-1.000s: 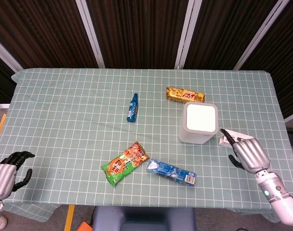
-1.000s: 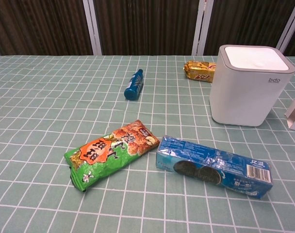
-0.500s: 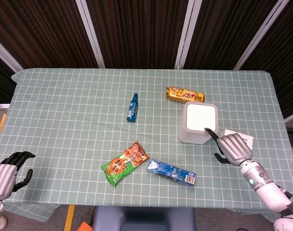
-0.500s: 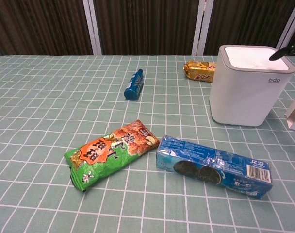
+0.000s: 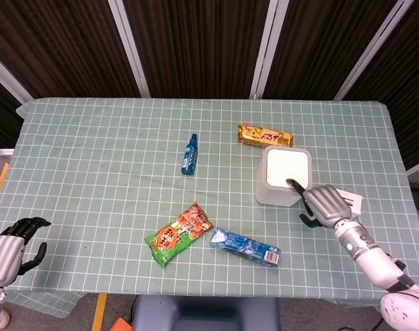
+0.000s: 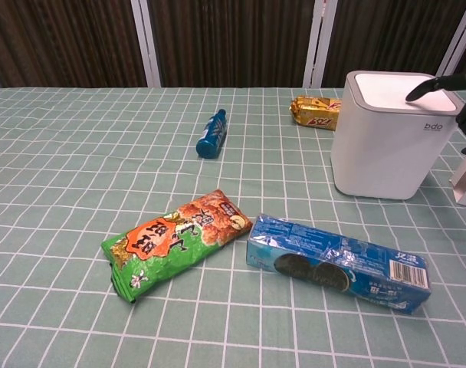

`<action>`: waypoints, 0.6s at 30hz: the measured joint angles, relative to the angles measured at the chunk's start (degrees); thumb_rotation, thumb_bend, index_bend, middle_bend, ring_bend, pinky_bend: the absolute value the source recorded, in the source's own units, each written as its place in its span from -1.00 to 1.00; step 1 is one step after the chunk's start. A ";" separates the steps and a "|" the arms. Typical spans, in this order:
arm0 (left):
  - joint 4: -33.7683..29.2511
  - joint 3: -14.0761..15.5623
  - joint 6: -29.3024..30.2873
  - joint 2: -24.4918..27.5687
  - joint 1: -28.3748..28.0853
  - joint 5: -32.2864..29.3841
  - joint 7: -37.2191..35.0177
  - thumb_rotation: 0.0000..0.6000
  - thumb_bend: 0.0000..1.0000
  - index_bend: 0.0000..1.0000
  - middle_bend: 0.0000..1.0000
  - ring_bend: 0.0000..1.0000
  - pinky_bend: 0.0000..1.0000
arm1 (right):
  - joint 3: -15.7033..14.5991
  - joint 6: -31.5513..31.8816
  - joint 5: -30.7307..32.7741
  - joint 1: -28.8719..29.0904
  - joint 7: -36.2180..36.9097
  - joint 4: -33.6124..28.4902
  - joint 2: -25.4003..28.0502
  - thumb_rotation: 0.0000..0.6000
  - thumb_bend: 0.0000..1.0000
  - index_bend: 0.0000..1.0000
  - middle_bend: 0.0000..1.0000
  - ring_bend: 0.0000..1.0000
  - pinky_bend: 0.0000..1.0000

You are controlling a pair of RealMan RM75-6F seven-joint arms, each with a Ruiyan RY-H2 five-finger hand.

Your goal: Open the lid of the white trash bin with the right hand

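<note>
The white trash bin (image 5: 284, 177) (image 6: 386, 138) stands upright at the table's right, its lid down. My right hand (image 5: 321, 205) (image 6: 455, 90) hovers at the bin's near right corner, one black-tipped finger stretched over the lid's edge and the others curled in. It holds nothing, and I cannot tell whether the fingertip touches the lid. My left hand (image 5: 13, 243) hangs off the table's near left corner, fingers loosely curled and empty.
A gold snack bar (image 5: 264, 136) lies just behind the bin. In front lie a blue cookie pack (image 5: 245, 246) and an orange-green chip bag (image 5: 178, 234). A blue bottle (image 5: 189, 154) lies mid-table. A white box (image 5: 347, 199) sits right of the bin.
My right hand has moved left and forward from beside the white box to the bin, its extended finger now over the lid's near right edge. The left hand has not moved.
</note>
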 measured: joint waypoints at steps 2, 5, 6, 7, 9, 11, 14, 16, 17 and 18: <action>0.04 -0.04 0.07 0.00 0.02 -0.02 -0.06 1.00 -0.06 -0.36 -0.42 -0.48 -0.09 | -0.14 -0.56 1.26 0.98 -0.38 0.42 -0.46 1.00 -0.06 -0.94 0.56 0.89 0.86; 0.08 -0.07 0.16 0.01 0.06 -0.04 -0.22 1.00 -0.06 -0.36 -0.42 -0.48 -0.09 | -0.57 -0.82 2.55 2.06 -1.07 0.90 -1.20 1.00 -0.06 -0.94 0.56 0.89 0.86; 0.08 -0.07 0.17 0.02 0.06 -0.04 -0.27 1.00 -0.06 -0.36 -0.42 -0.48 -0.09 | -0.75 -0.83 2.80 2.28 -1.24 0.98 -1.39 1.00 -0.06 -0.94 0.56 0.90 0.86; 0.09 -0.07 0.19 0.03 0.07 -0.03 -0.30 1.00 -0.06 -0.36 -0.42 -0.48 -0.09 | -0.97 -0.80 3.06 2.52 -1.39 1.05 -1.61 1.00 -0.06 -0.94 0.56 0.89 0.86; 0.10 -0.06 0.24 0.05 0.09 0.01 -0.34 1.00 -0.06 -0.36 -0.42 -0.48 -0.09 | -1.26 -0.65 3.28 2.77 -1.52 1.16 -1.87 1.00 -0.05 -0.94 0.56 0.89 0.86; 0.10 -0.06 0.30 0.06 0.11 0.05 -0.36 1.00 -0.06 -0.36 -0.42 -0.48 -0.09 | -1.57 -0.46 3.41 2.96 -1.57 1.28 -2.12 1.00 -0.06 -0.94 0.56 0.90 0.86; 0.09 -0.06 0.38 0.07 0.15 0.09 -0.38 1.00 -0.06 -0.36 -0.42 -0.48 -0.09 | -1.96 -0.16 3.45 3.11 -1.45 1.43 -2.38 1.00 -0.06 -0.94 0.56 0.90 0.86; 0.11 -0.06 0.35 0.07 0.14 0.07 -0.41 1.00 -0.06 -0.36 -0.42 -0.48 -0.09 | -2.18 0.04 3.30 3.13 -1.21 1.47 -2.43 1.00 -0.06 -0.94 0.56 0.89 0.86; 0.11 -0.06 0.30 0.07 0.12 0.06 -0.40 1.00 -0.06 -0.36 -0.42 -0.48 -0.09 | -2.20 0.21 3.18 3.09 -1.04 1.45 -2.40 1.00 -0.06 -0.95 0.56 0.89 0.86; 0.11 -0.06 0.26 0.07 0.11 0.03 -0.39 1.00 -0.06 -0.36 -0.42 -0.48 -0.09 | -2.20 0.47 3.03 3.02 -0.85 1.39 -2.37 1.00 -0.06 -0.95 0.56 0.90 0.85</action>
